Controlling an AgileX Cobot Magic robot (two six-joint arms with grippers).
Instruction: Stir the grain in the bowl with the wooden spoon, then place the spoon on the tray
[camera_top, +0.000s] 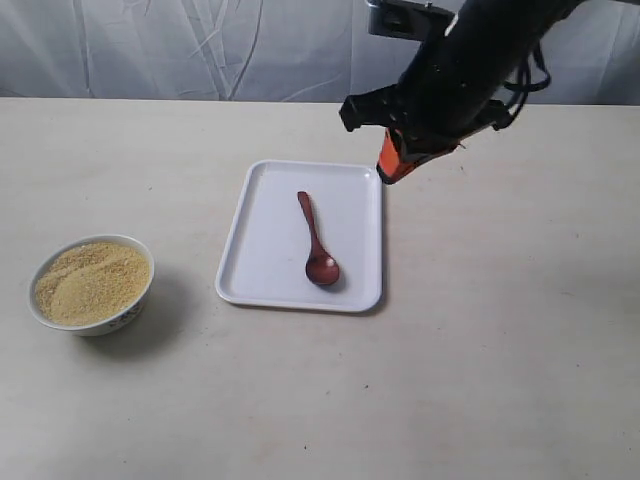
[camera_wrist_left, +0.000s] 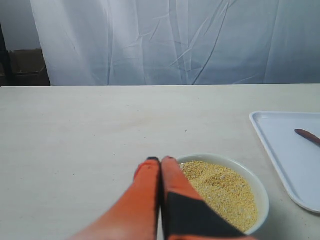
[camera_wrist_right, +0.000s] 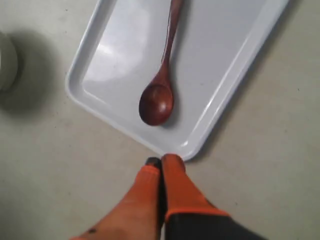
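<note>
The spoon (camera_top: 317, 243) is found lying flat inside the tray (camera_top: 272, 205), with the scoop toward the near rim and the handle toward the far rim. Nothing is held against it. The bowl (camera_top: 112, 320) is set well apart to the left on the surface (camera_top: 500, 360) and is filled nearly to the rim with grain (camera_top: 90, 282). A shallow furrow is seen across the heap.

The right claw (camera_top: 392, 168) is clenched on nothing, its fingers pressed together. It is raised clear of the surface by the tray's right side, and which corner it stands over cannot be told. The left claw (camera_wrist_left: 161, 163) is likewise clenched and empty, raised well clear of the bowl. It is not seen in the exterior view.

The furrow suggests the grain has been stirred, but this is judged, not settled.

Risks noted:
- If the spoon is to be lifted, a claw lowered while shut would be pressed onto the handle or rim, and the tray could be tipped or skidded
- The handle is slim and glossy and lies flat on the tray floor, so a slip or a twist in the grip is judged likely
- With the bowl so full, grain could be spilled by a brisk stir or by a nudge at the rim
- The tray's edge could be clipped if the right arm is drawn away low
</note>
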